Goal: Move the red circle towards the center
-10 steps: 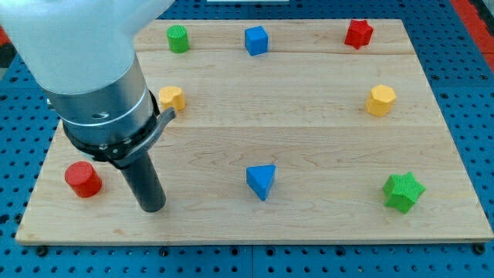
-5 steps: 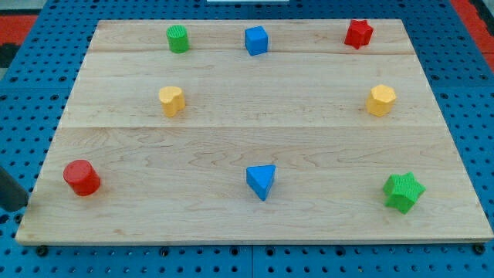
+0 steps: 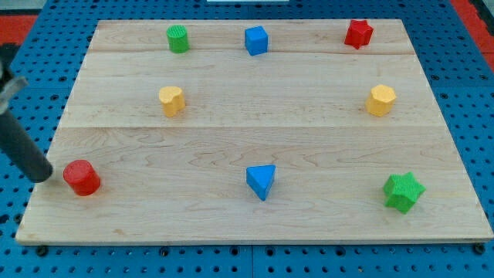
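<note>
Approach step, by my judgement: my tip sits just beside the red circle, on its left in the view, near the desk's lower-left corner. There are no jaws on this rod. The next move calls for a push toward the view's right and slightly up, toward the centre.

The red circle sat near the pale wooden board's bottom-left corner; blue triangle by the bottom edge; green star bottom-right; my tip was dark.
</note>
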Available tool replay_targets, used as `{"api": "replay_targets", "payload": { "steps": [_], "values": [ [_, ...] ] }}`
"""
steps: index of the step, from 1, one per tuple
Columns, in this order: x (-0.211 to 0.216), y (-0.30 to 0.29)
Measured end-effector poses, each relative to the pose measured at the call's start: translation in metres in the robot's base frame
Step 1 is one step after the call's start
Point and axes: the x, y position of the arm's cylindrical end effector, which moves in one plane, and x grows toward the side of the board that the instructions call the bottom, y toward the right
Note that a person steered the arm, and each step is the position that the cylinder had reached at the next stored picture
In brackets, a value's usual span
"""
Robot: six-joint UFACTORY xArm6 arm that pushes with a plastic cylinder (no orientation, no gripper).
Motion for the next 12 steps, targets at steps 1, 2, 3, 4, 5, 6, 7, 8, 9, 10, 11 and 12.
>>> {"api": "replay_targets", "payload": {
  "steps": [1, 2, 3, 4, 5, 6, 7, 8, 9, 10, 11, 12],
  "values": [
    [0.000, -0.007],
    [0.022, -0.006],
    [0.031, -0.006],
    [0.031, -0.001],
    [0.031, 0.038],
    [0.031, 0.056],
    [0.031, 0.056],
    [0.028, 0.056],
    [0.016, 0.056],
    [0.011, 0.056],
    [0.007, 0.056],
    [-0.011, 0.067]
  ]
}}
